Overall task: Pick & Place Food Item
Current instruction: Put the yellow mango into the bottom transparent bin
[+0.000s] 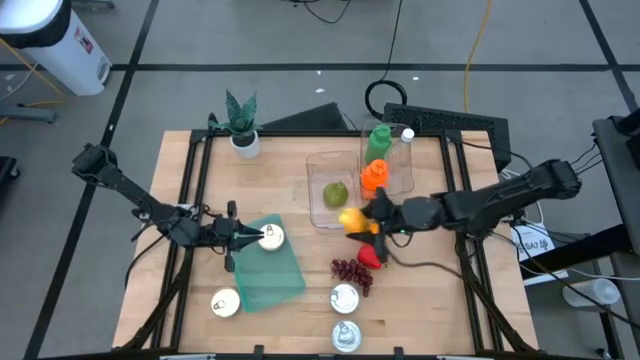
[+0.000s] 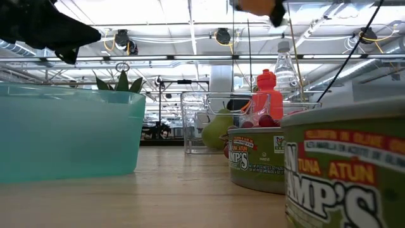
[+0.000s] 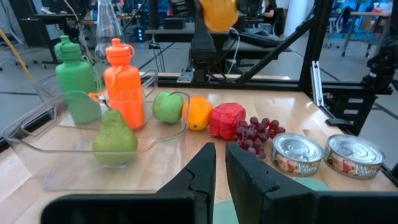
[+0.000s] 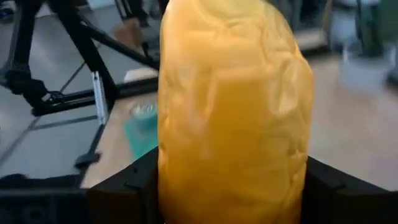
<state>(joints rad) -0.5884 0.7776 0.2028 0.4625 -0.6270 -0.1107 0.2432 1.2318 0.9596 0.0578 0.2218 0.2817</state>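
Note:
My right gripper [image 1: 364,222] reaches in from the table's right side and is shut on a lumpy yellow food item [image 4: 233,106], held in the air by the near edge of a clear tray [image 1: 322,162]. The item also shows high up in the left wrist view [image 3: 217,12] and the low view [image 2: 252,5]. A green pear [image 1: 336,193] lies in the tray. My left gripper [image 1: 250,236] waits nearly shut and level over the far end of a teal bin [image 1: 272,275], with its fingers [image 3: 205,174] slightly apart. My right gripper pinches the yellow food item between its two fingers, one on each of its opposite sides [image 4: 163,177]. The fingers [image 4: 124,190] come at it about level from the table's right. The item is lifted clear of the table and stands out past the fingertips.
A green bottle [image 1: 380,140], an orange bottle [image 1: 374,176] and a clear bottle [image 1: 407,135] stand by the tray. A red food item [image 1: 370,256], grapes [image 1: 352,272] and cans [image 1: 343,298] lie near the front. A potted plant [image 1: 241,125] stands far left.

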